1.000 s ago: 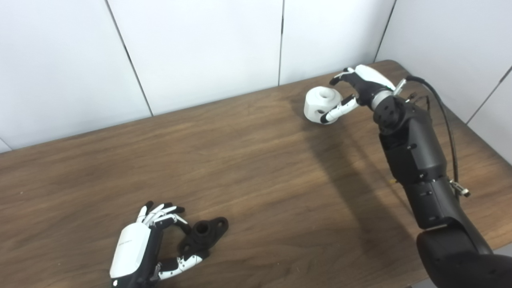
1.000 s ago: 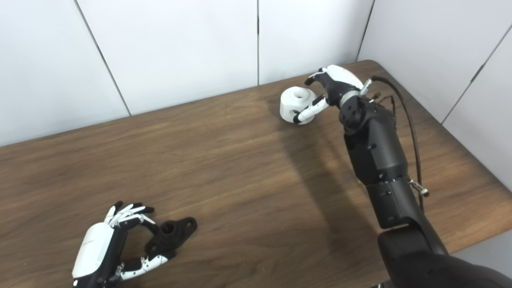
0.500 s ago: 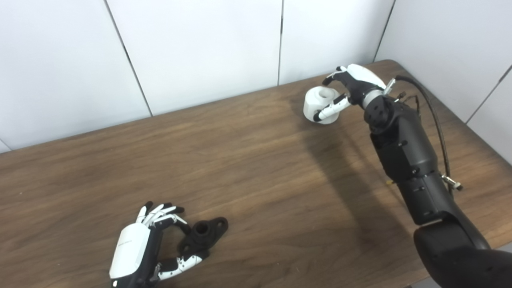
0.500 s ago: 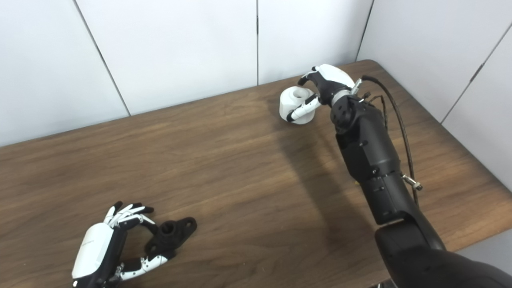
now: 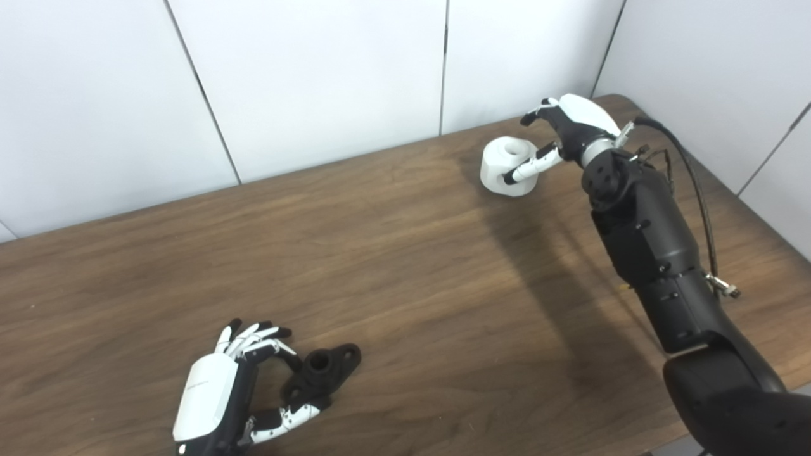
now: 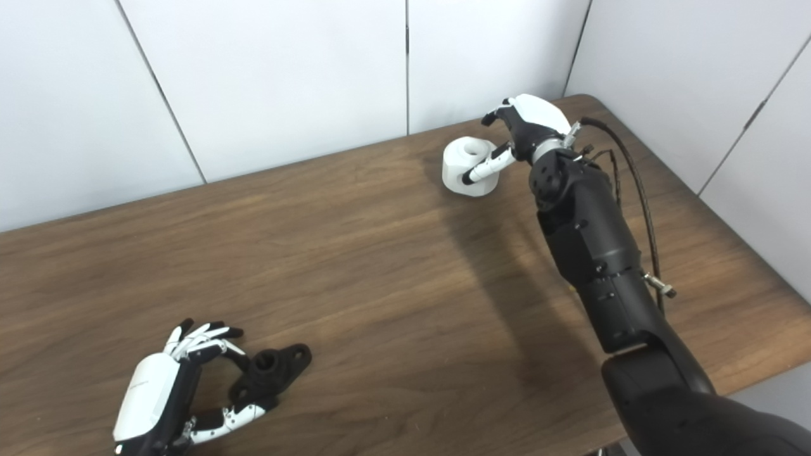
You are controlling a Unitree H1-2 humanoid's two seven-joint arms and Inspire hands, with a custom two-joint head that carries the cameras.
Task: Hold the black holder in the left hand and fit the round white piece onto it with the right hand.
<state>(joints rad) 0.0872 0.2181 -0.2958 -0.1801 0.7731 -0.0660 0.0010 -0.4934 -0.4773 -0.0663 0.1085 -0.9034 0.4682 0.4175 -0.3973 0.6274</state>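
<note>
The black holder (image 5: 322, 372) lies flat on the wooden table (image 5: 405, 278) at the front left. My left hand (image 5: 218, 392) holds it, with its thumb (image 5: 288, 418) under the holder's near end and its fingers (image 5: 253, 334) spread at the holder's left. The round white piece (image 5: 500, 163) stands on the table at the far right. My right hand (image 5: 570, 123) cups it from the right. Its thumb (image 5: 529, 168) lies along the piece's front, and its fingers (image 5: 535, 116) arch above and behind the piece with a gap showing.
White wall panels (image 5: 317, 76) run along the table's far edge and close off the right side. A black cable (image 5: 690, 177) loops off the right forearm (image 5: 646, 240). Bare wood lies between the two hands.
The right hand slid in closer to the white piece, then its wrist rose and turned, leaving the thumb across the piece's front. The piece, holder and left hand stayed put.
</note>
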